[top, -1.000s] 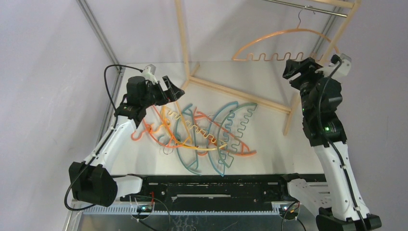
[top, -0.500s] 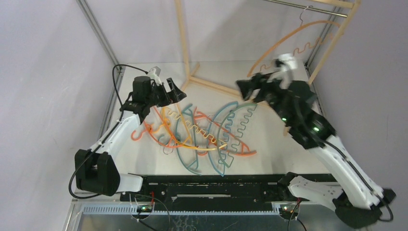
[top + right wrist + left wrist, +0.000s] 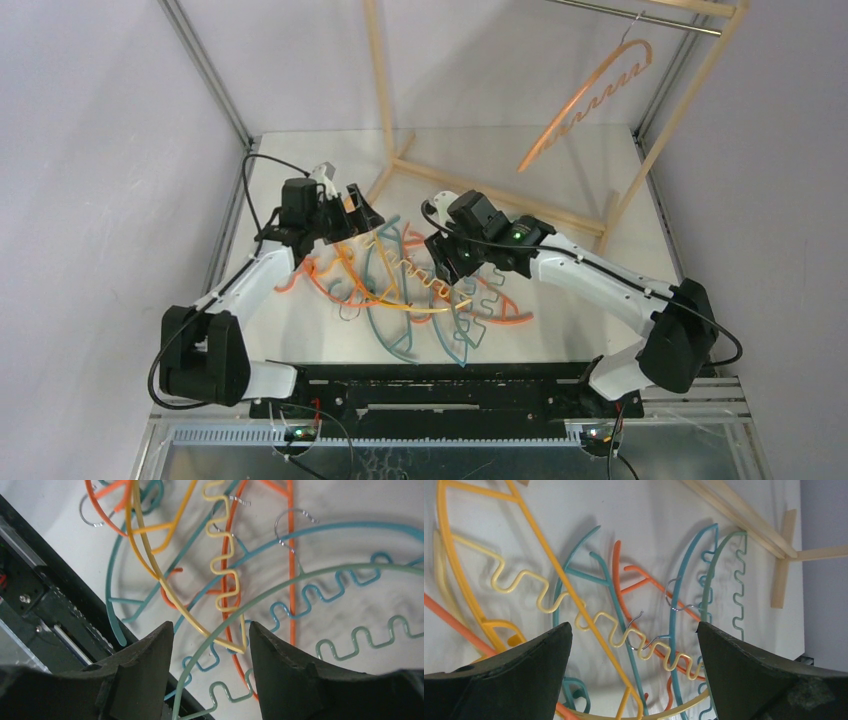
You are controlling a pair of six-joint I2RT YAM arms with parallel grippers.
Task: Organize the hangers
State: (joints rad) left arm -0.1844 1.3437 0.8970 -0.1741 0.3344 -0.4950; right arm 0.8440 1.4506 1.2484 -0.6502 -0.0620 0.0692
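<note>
Top view: one orange hanger hangs from the rod at 1 o'clock. The other hangers lie tangled on the worktop mid-frame. I judge the step in hand to be picking the next one out of the heap. The left hand hovers at the heap's 10 o'clock edge, spread and empty. The right hand sits low over the heap's middle, and its fingers cannot be made out here.

Left wrist view: the left hand is wide open with nothing between its fingers. Below it the yellow hanger runs its wavy bar from 10 towards 5 o'clock.

Right wrist view: the right hand is partly open and closing. The arc of the green hanger passes through the gap towards 7 o'clock, and the yellow hanger's tip lies there too. Whether either finger touches them I cannot tell. The next move probably calls for closing on the green arc alone. The lift should then be slow, since hooks and wavy bars look interlocked.
</note>
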